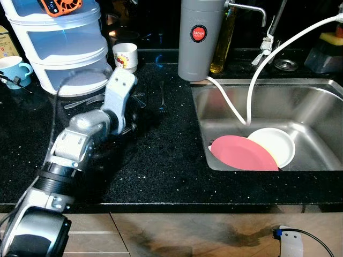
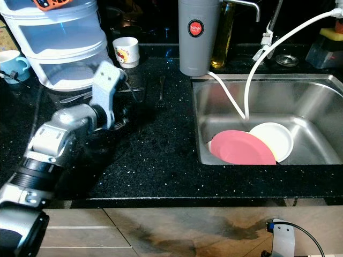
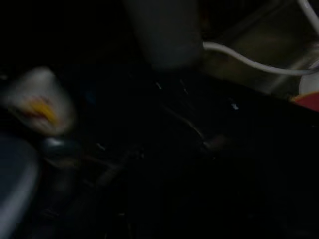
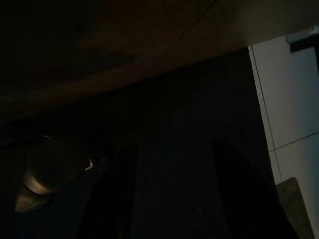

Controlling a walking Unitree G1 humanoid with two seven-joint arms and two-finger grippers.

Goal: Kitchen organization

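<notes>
Couldn't tell whether the left gripper [image 1: 134, 107] was clenched or loose, its fingers were lost against the black countertop [image 1: 161, 160] right by some cutlery [image 1: 86, 100]. A small printed cup [image 1: 125, 56] and a stacked plastic container [image 1: 59, 48] stood just beyond. Over in the sink [image 1: 316, 107], a pink plate [image 1: 241, 153] overlapped a white plate [image 1: 276, 144]. Right gripper [image 4: 169, 194] hung with fingers apart.

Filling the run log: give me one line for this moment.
left end effector: over cutlery on black counter | sink: pink plate, white plate | right arm: idle
</notes>
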